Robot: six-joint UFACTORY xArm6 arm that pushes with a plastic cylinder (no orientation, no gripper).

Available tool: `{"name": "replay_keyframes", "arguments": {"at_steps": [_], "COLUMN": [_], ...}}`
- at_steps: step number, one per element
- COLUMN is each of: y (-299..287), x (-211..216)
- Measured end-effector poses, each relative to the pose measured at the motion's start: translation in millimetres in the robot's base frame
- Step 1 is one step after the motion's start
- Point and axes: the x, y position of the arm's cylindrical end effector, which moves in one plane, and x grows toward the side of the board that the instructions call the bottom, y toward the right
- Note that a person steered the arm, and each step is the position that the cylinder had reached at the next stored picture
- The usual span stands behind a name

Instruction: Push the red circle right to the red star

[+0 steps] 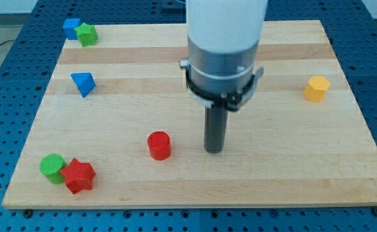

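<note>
Wood board: a pale wooden board point(194, 187) fills most of the camera view and lies on a blue perforated table point(375, 26).
Arm: a white and grey cylinder comes down from the view's top at the centre and ends in a straight dark rod.
My tip: my tip point(214, 151) sits on the board a little below the centre; it is a plain rod with no jaws to open or close.
Red circle: the red circle point(158, 145) stands just to the view's left of my tip, close by but with a clear strip of wood between them.
Red star: the red star point(78, 175) lies near the board's bottom left corner, well to the left of and lower than the red circle.
Green circle: a green circle point(52, 165) touches the red star on its upper left side.
Blue triangle: a blue triangle point(83, 84) rests alone at the left, midway up the board.
Top left pair: a blue block point(71, 28) and a green block point(86, 34) touch each other in the top left corner; their shapes are unclear.
Yellow block: a yellow block point(316, 88), apparently six-sided, stands alone near the right edge.
</note>
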Motion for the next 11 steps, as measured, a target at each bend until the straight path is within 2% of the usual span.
{"name": "replay_keyframes", "arguments": {"at_steps": [1,3,4,5,6,9,10,11], "y": [-67.9,-143.2,-133.6,-95.4,-95.5,-151.4,-97.9,13.1], "x": [-13.6,16.7,-7.1,-1.8,27.8,32.2,11.9,-14.0]}}
